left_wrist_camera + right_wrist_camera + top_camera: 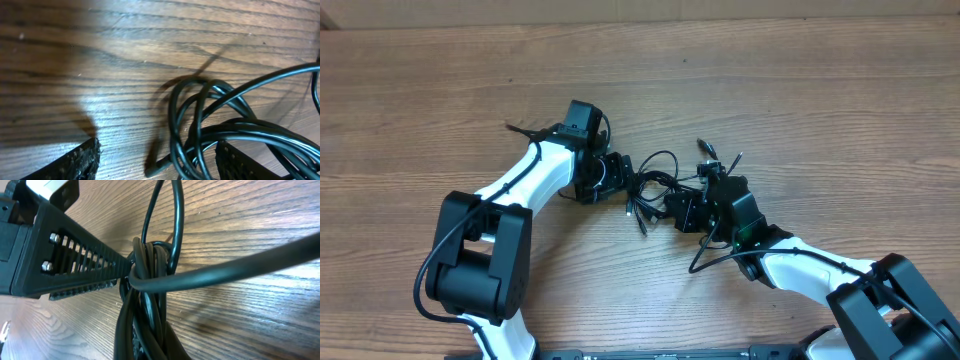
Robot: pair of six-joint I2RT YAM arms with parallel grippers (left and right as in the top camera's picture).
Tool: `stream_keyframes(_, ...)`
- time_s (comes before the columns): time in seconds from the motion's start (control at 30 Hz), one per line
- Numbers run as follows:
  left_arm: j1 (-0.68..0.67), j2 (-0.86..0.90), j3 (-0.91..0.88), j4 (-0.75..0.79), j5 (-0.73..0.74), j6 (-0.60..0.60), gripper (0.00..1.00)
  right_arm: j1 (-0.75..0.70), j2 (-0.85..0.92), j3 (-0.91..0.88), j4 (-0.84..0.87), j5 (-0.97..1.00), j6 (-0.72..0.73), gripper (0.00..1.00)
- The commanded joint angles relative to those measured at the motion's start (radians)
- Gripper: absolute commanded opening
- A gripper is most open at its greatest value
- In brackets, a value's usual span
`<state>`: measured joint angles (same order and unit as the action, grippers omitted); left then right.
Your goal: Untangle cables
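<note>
While you looked down from above, the cables [652, 182] lay in a black knot on the wooden table [800, 90], right between the two arms. Your left end effector [617, 180] sat at the left side of the knot. Up close, its fingers [80, 161] stood wide apart, and loops of the cables lay on the wood between them. Your right end effector [682, 210] sat at the right side of the knot, squeezed tight on a bunch of the cables. One strand crossed over that bunch.
</note>
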<state>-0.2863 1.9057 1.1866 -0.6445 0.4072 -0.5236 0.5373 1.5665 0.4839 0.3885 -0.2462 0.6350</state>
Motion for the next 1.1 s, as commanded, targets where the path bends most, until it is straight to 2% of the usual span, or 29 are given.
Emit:
stream_keyframes(0.0,0.001,-0.01,0.022,-0.023,0.054,-0.054,0.71,-0.004,0.006,-0.006,0.007,0.028,-0.011,0.04)
stream_keyframes(0.1,-0.001,-0.01,0.022,-0.045,0.113,-0.053,0.59,-0.003,0.006,-0.006,0.007,0.029,-0.011,0.04)
stream_keyframes(0.17,-0.003,-0.01,0.022,-0.054,0.118,-0.061,0.45,-0.004,0.006,-0.006,0.007,0.029,-0.011,0.04)
stream_keyframes(0.2,-0.004,-0.01,0.022,-0.056,0.117,-0.064,0.42,-0.003,0.006,-0.006,0.007,0.029,-0.011,0.04)
stream_keyframes(0.4,-0.007,-0.01,0.022,-0.051,0.111,-0.068,0.4,-0.003,0.006,-0.006,0.006,0.029,-0.011,0.04)
stream_keyframes(0.43,-0.007,-0.01,0.022,-0.051,0.109,-0.068,0.41,-0.003,0.006,-0.006,0.006,0.029,-0.011,0.07)
stream_keyframes(0.53,-0.007,-0.01,0.022,-0.05,0.106,-0.068,0.55,-0.003,0.006,-0.006,0.006,0.028,-0.003,0.24)
stream_keyframes(0.6,-0.007,-0.01,0.022,-0.048,0.103,-0.068,0.57,-0.003,0.006,-0.006,0.006,0.02,-0.003,0.38)
stream_keyframes(0.73,-0.008,-0.01,0.022,-0.046,0.066,-0.073,0.59,-0.004,0.006,-0.006,-0.009,0.017,0.035,0.9)
stream_keyframes(0.77,-0.008,-0.01,0.022,-0.047,0.056,-0.08,0.6,-0.003,0.006,-0.006,-0.018,0.017,0.051,1.0)
stream_keyframes(0.97,-0.008,-0.01,0.022,-0.028,0.048,-0.083,0.69,-0.003,0.006,-0.006,-0.104,0.017,0.213,1.0)
stream_keyframes(1.07,-0.009,-0.01,0.022,-0.028,-0.001,-0.087,0.72,-0.004,0.006,-0.006,-0.153,0.017,0.293,1.0)
